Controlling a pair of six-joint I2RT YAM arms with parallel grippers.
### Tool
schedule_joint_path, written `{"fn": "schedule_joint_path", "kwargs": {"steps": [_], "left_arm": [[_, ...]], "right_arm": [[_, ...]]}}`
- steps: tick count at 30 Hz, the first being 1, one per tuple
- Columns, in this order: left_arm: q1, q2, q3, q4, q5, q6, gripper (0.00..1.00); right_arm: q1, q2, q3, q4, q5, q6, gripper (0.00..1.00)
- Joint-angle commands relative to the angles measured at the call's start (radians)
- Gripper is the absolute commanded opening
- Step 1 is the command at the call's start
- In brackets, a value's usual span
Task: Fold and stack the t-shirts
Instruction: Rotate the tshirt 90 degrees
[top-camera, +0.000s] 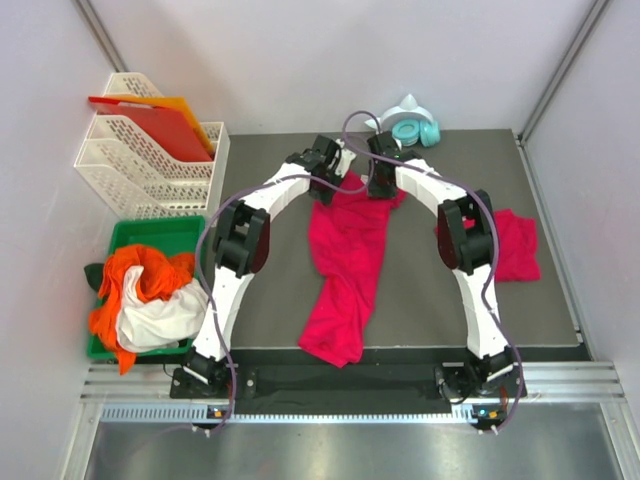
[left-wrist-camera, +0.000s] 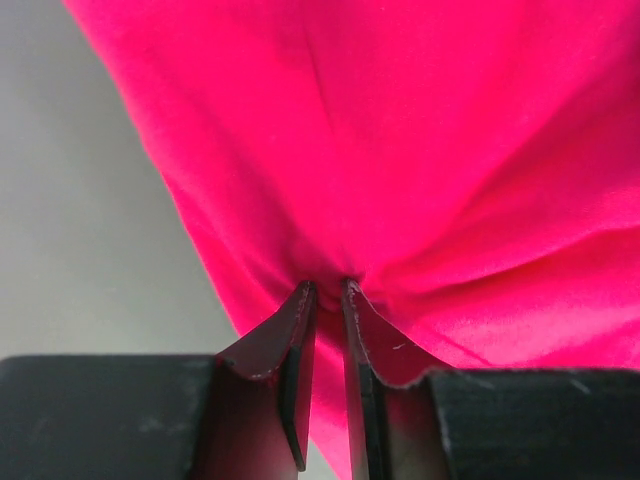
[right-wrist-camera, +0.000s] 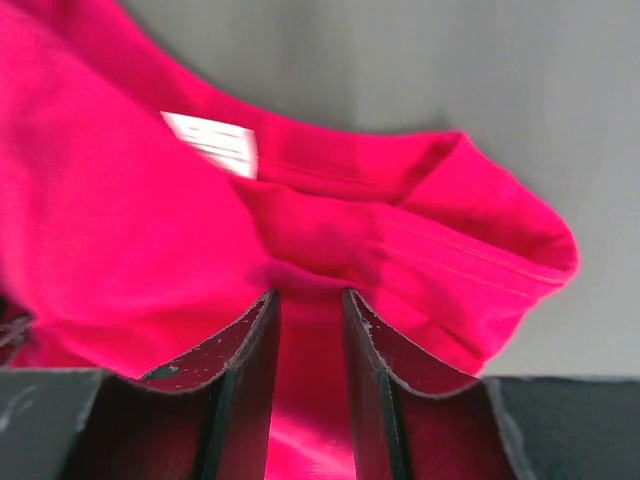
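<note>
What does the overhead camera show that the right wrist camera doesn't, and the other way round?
Only the overhead view shows the left arm and right arm, a second t-shirt lying at the right, the green bin of orange and white cloth, and the white racks. Only the right wrist view shows the right fingers up close, cloth between them. Both show the middle t-shirt and the dark mat.

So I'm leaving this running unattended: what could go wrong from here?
The left end effector pinches only a small tuck of the held t-shirt, so it might slip. The right end effector grips bunched collar fabric; the fold could come out crooked. Its elbow, over the second t-shirt, may snag it.
</note>
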Motion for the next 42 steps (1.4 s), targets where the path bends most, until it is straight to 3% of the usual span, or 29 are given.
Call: {"fn": "schedule_joint_path", "kwargs": {"steps": [1, 7, 14, 26, 33, 36, 42], "left_arm": [[-0.010, 0.015, 0.038, 0.021, 0.018, 0.025, 0.21], [0.004, 0.105, 0.148, -0.045, 0.001, 0.008, 0.21], [0.074, 0.176, 0.227, -0.099, -0.031, -0.036, 0.21], [0.191, 0.181, 0.230, -0.087, -0.091, -0.084, 0.21], [0.232, 0.188, 0.255, -0.084, -0.090, -0.092, 0.21], [0.232, 0.150, 0.239, -0.062, -0.015, -0.088, 0.21], [0.223, -0.100, 0.090, 0.139, 0.139, -0.144, 0.27]], "right_arm": [[-0.019, 0.023, 0.034, -0.056, 0.045, 0.025, 0.32], [-0.068, 0.078, 0.074, -0.148, 0.047, 0.045, 0.32], [-0.088, 0.247, 0.373, -0.272, -0.025, 0.031, 0.33], [-0.097, 0.354, 0.505, -0.205, -0.198, 0.075, 0.38], [-0.111, 0.333, 0.502, -0.125, -0.280, 0.074, 0.38], [-0.111, 0.259, 0.444, -0.053, -0.284, 0.059, 0.37], [-0.109, 0.032, 0.303, 0.054, -0.206, 0.042, 0.39]]}}
